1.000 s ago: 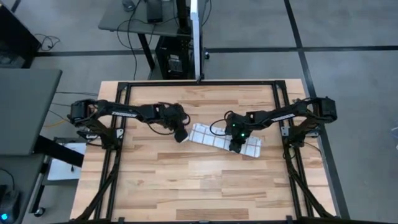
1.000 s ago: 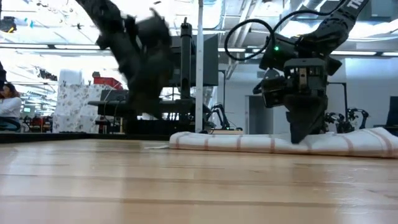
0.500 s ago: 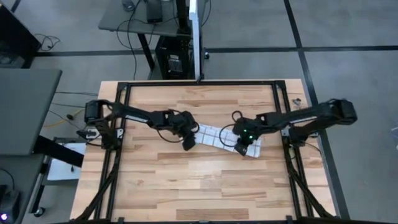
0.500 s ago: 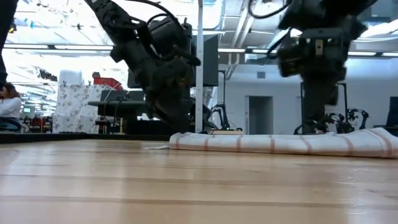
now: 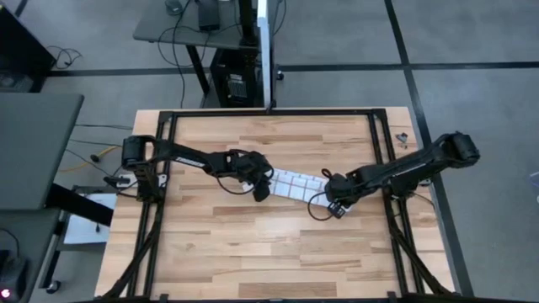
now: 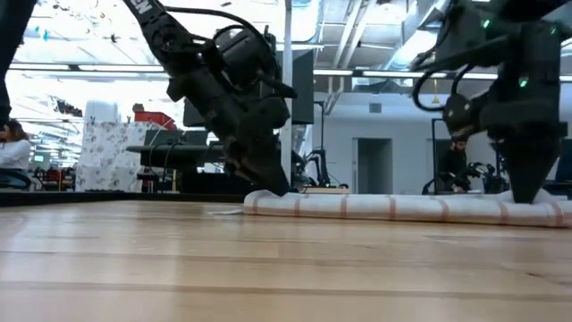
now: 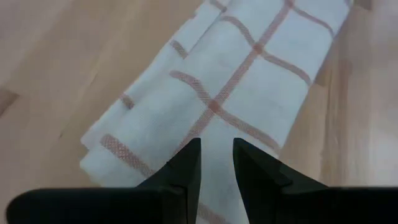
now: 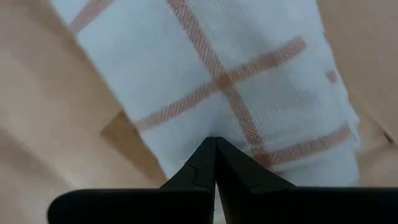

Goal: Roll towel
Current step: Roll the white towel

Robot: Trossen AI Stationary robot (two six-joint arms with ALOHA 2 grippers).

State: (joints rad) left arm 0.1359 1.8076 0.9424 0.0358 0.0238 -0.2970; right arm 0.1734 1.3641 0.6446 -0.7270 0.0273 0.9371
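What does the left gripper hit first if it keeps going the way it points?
The towel. The left gripper points down at its near end, fingers slightly apart, cloth right past the tips. Contact can't be told; the low view suggests the tips are at or just above it, table underneath.

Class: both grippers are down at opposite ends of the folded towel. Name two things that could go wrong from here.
1. The left gripper stands slightly open over the towel end; it may catch only the top layer, so the folds could separate.
2. The right gripper is shut, tips on the cloth. Pushing may drag the towel across the table rather than roll it.
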